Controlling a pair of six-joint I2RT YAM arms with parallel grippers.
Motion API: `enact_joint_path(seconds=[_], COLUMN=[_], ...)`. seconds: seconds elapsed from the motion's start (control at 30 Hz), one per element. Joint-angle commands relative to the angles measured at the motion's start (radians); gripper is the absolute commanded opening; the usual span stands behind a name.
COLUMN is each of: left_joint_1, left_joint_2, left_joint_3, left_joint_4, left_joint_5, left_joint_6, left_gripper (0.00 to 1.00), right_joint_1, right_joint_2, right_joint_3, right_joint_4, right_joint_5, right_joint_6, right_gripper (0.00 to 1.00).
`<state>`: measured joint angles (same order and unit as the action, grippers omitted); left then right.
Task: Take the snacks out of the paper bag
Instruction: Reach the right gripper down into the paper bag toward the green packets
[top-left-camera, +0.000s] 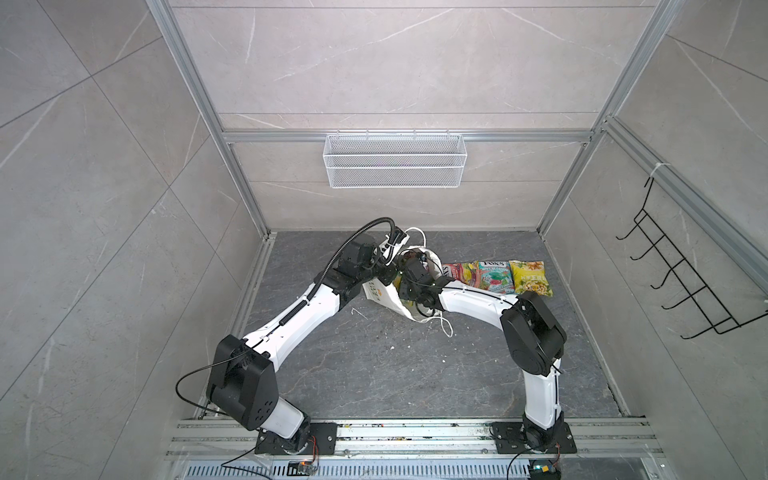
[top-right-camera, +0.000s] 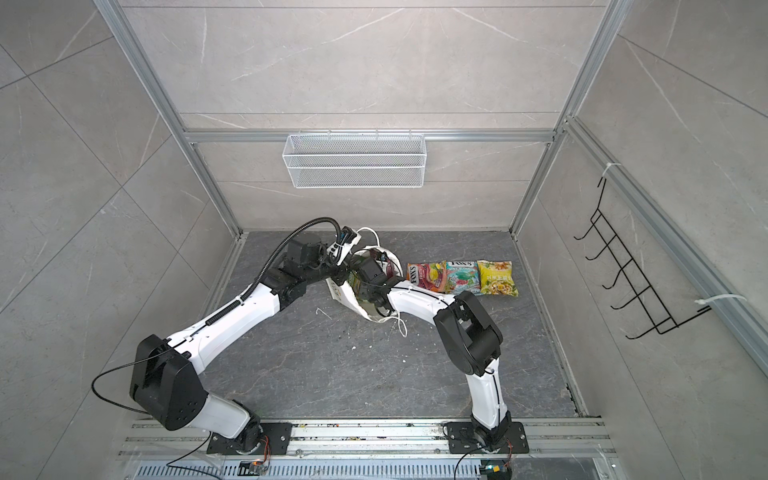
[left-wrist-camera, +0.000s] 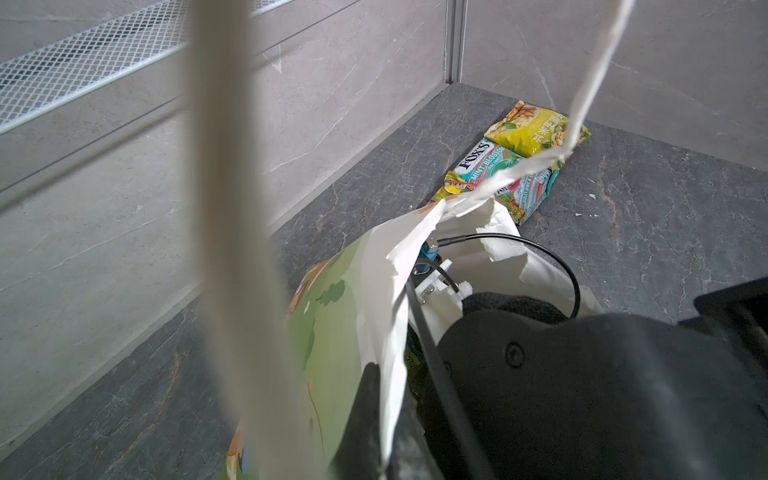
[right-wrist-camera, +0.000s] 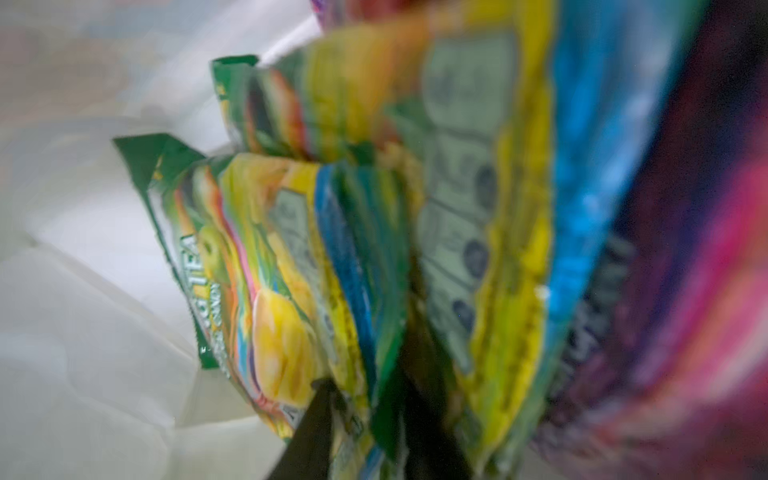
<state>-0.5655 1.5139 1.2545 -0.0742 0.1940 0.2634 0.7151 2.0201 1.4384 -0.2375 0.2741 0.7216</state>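
Packets first: flat, glossy film pouches, light and floppy by the look of them. The faces are slick, so I expect a shallow pinch to slide off. I judge the crimped end seam the best hold, jaws across the seam rather than on the puffed middle. The paper bag (top-left-camera: 380, 293) is thin and ragged at the rim. It will likely tip or drag if a packet catches on it.

Where things are: orange-red packet (top-left-camera: 457, 272), teal packet (top-left-camera: 494, 276) and yellow packet (top-left-camera: 530, 277) lie in a row on the floor (top-left-camera: 374, 374). Their edges touch or overlap, and they sit just beside the bag. The bag stands near the middle of the floor, mouth up and tilted. In the right wrist view two yellow-green packets (right-wrist-camera: 266, 299) and a purple packet (right-wrist-camera: 685, 291) stand on edge inside it, side by side. Three out, at least three to go, by my count.

Right claw (right-wrist-camera: 365, 419): down inside the bag mouth, hidden from both top views by its own wrist. The wrist view shows two dark fingertips at a narrow gap with one yellow-green packet's lower edge between them. It is too blurred for me to tell whether they pinch it or only straddle it.

Left claw (top-left-camera: 398, 241): closed. I read it as clamped on the bag's paper rim, holding the mouth open. The cord handle (left-wrist-camera: 232, 208) runs up from the rim past the left wrist camera.
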Motion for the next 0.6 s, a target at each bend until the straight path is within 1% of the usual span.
enact_joint_path(seconds=[0.0,0.13,0.2,0.57], left_joint_1=[-0.004,-0.004,-0.004,-0.005], left_joint_2=[-0.013,-0.013,-0.012,-0.014], left_joint_3=[0.012,0.009,0.007,-0.002], left_joint_4=[0.057,0.057,0.057,0.07], left_joint_5=[0.026,0.021,0.016,0.012], left_joint_6=[-0.01,-0.01,-0.008,-0.01], left_gripper=[0.0,0.0,0.0,0.0], right_joint_1=[0.002,0.001,0.002,0.001], right_joint_2=[0.016,-0.022,-0.049,-0.209], right_joint_3=[0.025,0.009,-0.008,-0.082], right_joint_4=[0.008,0.018,0.027,0.008], right_joint_5=[-0.012,-0.033,-0.041,-0.072], right_joint_6=[0.005,-0.003,-0.01,-0.027], right_gripper=[0.15,0.03,0.0,0.0])
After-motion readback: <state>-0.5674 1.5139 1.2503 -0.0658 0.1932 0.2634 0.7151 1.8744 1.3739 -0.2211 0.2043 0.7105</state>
